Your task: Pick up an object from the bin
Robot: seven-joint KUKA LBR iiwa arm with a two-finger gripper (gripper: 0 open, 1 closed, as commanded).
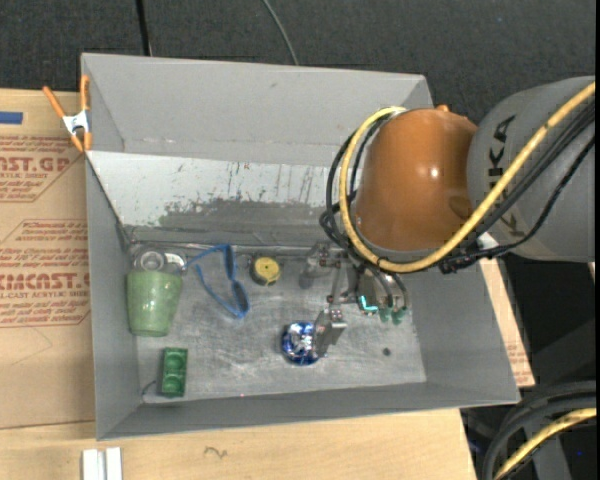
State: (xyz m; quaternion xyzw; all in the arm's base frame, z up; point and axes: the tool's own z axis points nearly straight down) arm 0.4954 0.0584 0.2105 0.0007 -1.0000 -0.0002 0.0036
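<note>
Camera view has the claw (330,330) low over the floor of the bin (280,128), right of middle and towards the near wall. Its tip is just beside a shiny blue ball (299,345), on the ball's right; whether they touch cannot be told. Whether the claw is released or clenched cannot be told either, since the orange cover (410,193) on the wrist and looped cables hide most of it.

The arm (540,178) comes in over the right rim, cut off by the picture's edge, with the wrist pointing down into the bin.

A small yellow piece (267,269) lies at the foot of the far wall, and a blue loop (225,280) lies just left of it. A green cup (153,301) lies by the left wall, with something clear (158,261), hard to make out, beyond it. A green block (173,371) sits in the near left corner.

Bare floor lies between ball and block, and right of the claw up to the right wall.
</note>
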